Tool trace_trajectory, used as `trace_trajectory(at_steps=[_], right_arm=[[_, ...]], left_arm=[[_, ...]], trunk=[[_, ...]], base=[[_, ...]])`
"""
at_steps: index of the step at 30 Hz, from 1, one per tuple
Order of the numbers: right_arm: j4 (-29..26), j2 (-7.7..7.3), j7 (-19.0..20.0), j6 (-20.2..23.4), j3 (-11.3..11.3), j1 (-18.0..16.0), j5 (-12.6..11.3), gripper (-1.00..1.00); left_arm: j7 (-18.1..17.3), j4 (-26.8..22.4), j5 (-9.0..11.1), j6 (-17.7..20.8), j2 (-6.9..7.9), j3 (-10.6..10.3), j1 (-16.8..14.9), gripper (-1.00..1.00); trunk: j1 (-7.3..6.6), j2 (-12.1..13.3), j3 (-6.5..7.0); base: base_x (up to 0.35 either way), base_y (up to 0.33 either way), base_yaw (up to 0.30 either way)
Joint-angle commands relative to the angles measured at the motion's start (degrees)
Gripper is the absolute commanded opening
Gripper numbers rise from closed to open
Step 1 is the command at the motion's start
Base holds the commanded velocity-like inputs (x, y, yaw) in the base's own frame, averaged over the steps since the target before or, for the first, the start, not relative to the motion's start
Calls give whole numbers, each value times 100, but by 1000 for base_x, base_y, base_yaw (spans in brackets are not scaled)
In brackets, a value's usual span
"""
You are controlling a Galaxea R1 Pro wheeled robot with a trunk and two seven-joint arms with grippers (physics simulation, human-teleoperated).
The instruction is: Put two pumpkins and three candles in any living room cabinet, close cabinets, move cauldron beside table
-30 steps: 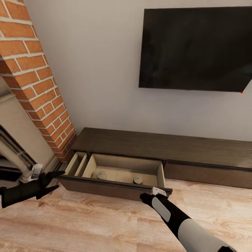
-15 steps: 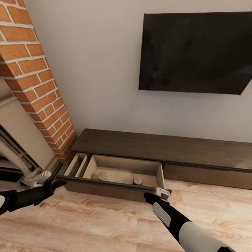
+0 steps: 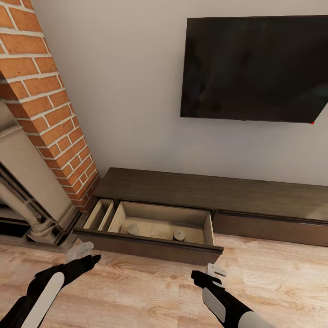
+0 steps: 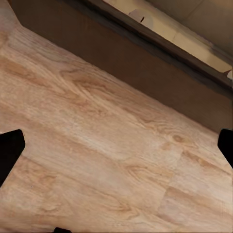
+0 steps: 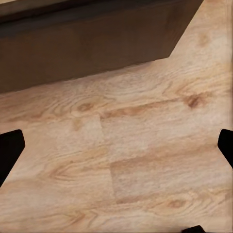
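Looking down from the head camera, one long, low dark-brown cabinet [image 3: 214, 191] runs along a pale wall beneath one black wall-mounted screen [image 3: 255, 68]. One of its drawers [image 3: 155, 225] stands pulled out over the wooden floor [image 3: 150, 291], showing a pale beige interior. Two small round grey candles lie on the drawer's bottom, well apart: one candle [image 3: 132, 228] toward the left, the other candle [image 3: 179, 235] toward the right. A narrow side compartment [image 3: 99, 213] sits at the drawer's left end. A second drawer front [image 3: 269, 225], to the right, is shut flush. One red brick column [image 3: 45, 100] rises at the left.

Both arms hang low over the floor, just in front of the open drawer and apart from it. The left hand [image 3: 81, 251] and the right hand [image 3: 214, 273] each hold nothing; in the wrist views the dark fingertips [image 4: 10, 150] [image 5: 9, 148] sit at opposite edges, so both hands are spread wide.
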Motion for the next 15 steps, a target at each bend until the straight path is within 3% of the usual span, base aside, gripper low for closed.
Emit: trace_trajectory(at_steps=[1, 5, 11, 12, 15], right_arm=[[-4, -4, -40, -113, 145, 14, -52, 100], [90, -2, -38, -478, 412, 57, -59, 100], [360, 53, 119, -868, 481, 80, -45, 100], [386, 60, 178, -904, 484, 82, -44, 100], [405, 64, 221, -948, 485, 82, -44, 100]], left_arm=[[54, 149, -48, -290, -17, -166, -4, 100], [53, 639, -197, -1205, -56, -613, -3, 100], [55, 1357, -246, -2175, -65, -1210, -3, 100], [56, 1503, -253, -2432, -66, -1401, -3, 100], [59, 1619, -266, -2649, -60, -1664, -3, 100]], trunk=[[0, -3, -5], [0, -3, -5], [110, -204, -95], [132, -244, -112], [198, -364, -166]], base=[[0, 0, 0], [0, 0, 0], [0, 0, 0], [0, 0, 0], [0, 0, 0]])
